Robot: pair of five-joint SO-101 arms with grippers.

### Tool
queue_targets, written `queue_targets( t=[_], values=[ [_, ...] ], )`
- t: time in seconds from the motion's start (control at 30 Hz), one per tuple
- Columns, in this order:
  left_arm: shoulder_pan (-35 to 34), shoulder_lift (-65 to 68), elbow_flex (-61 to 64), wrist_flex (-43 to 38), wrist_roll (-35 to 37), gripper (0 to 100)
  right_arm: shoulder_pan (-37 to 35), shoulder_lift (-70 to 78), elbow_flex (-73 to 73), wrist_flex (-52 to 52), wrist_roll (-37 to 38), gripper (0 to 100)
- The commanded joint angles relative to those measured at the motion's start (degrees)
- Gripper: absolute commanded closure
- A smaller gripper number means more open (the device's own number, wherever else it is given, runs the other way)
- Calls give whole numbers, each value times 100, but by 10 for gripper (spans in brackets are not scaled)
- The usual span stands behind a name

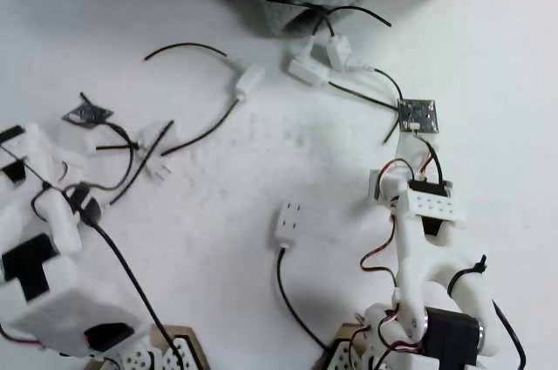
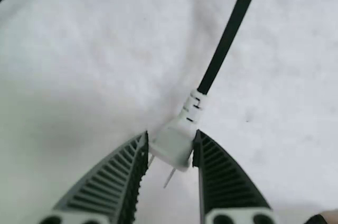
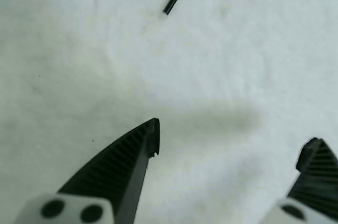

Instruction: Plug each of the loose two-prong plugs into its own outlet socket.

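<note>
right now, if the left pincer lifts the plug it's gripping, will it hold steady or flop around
The white plug looks small and light, clamped by its sides in the left pincer, so it probably lifts easily. Its thin black cord likely droops and drags, perhaps twisting the tilted plug.

white plug [image 2: 174,145]: clamped between fingers [image 2: 127,182], black cord | white socket [image 1: 288,220]: flat, mid-table
</note>
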Motion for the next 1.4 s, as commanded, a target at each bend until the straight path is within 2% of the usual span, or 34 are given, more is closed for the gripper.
queue_targets(
  t=[0.0, 0.1, 0.2, 0.4, 0.63, 0.9, 1.1, 1.23, 1.37],
  values=[
    [84, -760, 844, -941, -9, 887, -40, -13, -70, -92, -18, 598],
    [-4, -998, 1433, -1776, -9, 794, -40, -13, -70, -92, -18, 598],
    [-31, -1015, 1732, -2286, -62, 789, -40, -13, -70, -92, -18, 598],
    [-22, -743, 1776, -2444, -721, 789, -40, -13, -70, -84, -18, 598],
    [-22, -690, 1662, -3042, -1099, 789, -40, -13, -70, -84, -18, 598],
    [-92, -462, 123, -2057, -1099, 790, -40, -13, -70, -84, -18, 598],
    [-163, 1209, -1380, -1679, -1029, 814, -40, -13, -70, -84, -18, 598],
    [-189, 2185, -2611, -659, -1459, 940, -40, -13, -70, -84, -18, 598],
    [-277, 2448, -3437, 202, -1600, 920, -40, -13, -70, -84, -18, 598]
  ],
)
